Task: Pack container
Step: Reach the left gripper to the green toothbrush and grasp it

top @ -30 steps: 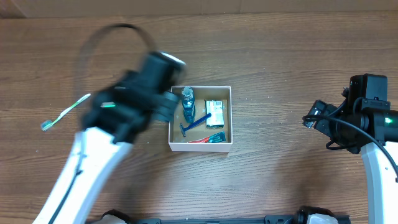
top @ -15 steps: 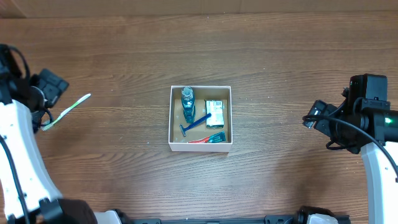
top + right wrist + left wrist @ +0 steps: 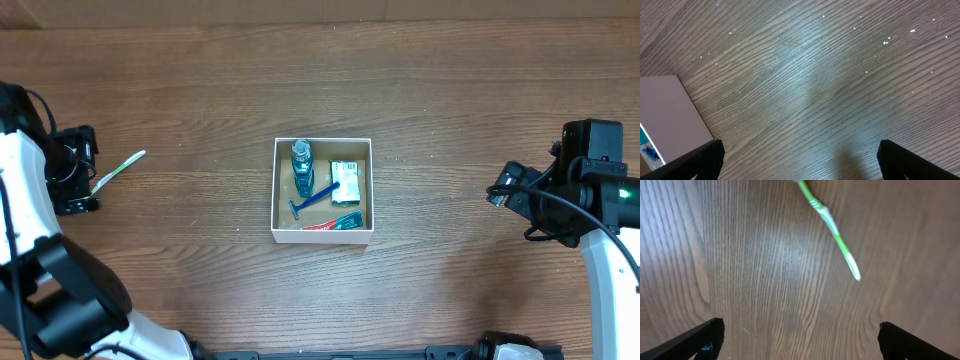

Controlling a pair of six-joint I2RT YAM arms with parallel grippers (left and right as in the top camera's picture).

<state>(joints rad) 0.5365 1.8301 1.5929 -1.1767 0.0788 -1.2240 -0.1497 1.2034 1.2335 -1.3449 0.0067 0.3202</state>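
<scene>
Wooden tabletop (image 3: pixel 450 100), box (image 3: pixel 322 238) partly packed. Step: fetch toothbrush (image 3: pixel 118 170) at its 9 o'clock. Spread, empty left hand (image 3: pixel 800 337) must descend and close; right hand (image 3: pixel 799 157) also spread.

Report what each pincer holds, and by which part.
Nothing is held. Both the left pincer and the right pincer are open and empty; the green toothbrush lies loose on the table.
</scene>
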